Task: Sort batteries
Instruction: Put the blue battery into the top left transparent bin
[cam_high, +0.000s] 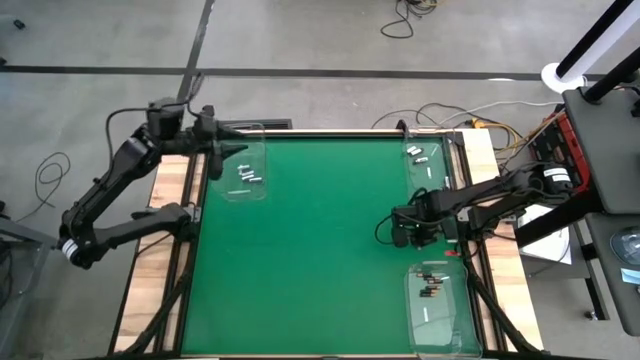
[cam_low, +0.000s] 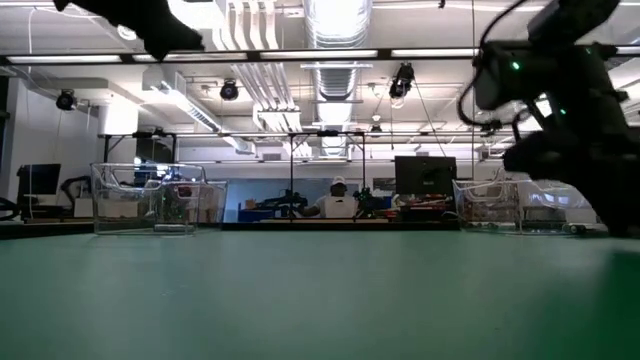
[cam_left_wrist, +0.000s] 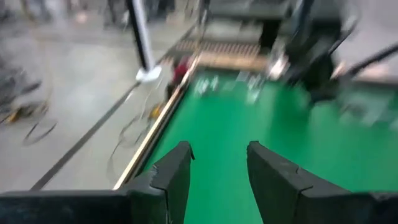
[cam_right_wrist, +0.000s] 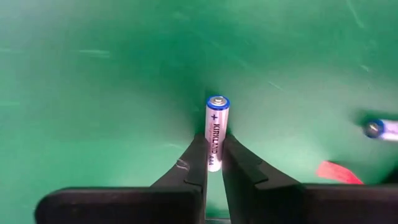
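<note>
One tray (cam_high: 243, 172) is placed at the far left of the table (cam_high: 320, 260), two trays (cam_high: 428, 160) (cam_high: 437, 310) along the right edge, batteries (cam_high: 250, 176) inside each

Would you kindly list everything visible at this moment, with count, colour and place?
Mat: one, green, covering the table.
Clear trays: three; far-left corner, far-right corner, near-right corner.
Batteries: several whitish in the far-left tray, a few in the far-right tray, dark and whitish ones in the near-right tray.
AAA battery: one, white, blue-capped, gripped.
Left gripper: open, over the far-left tray.
Right gripper: shut on the AAA battery, right of centre.
</note>
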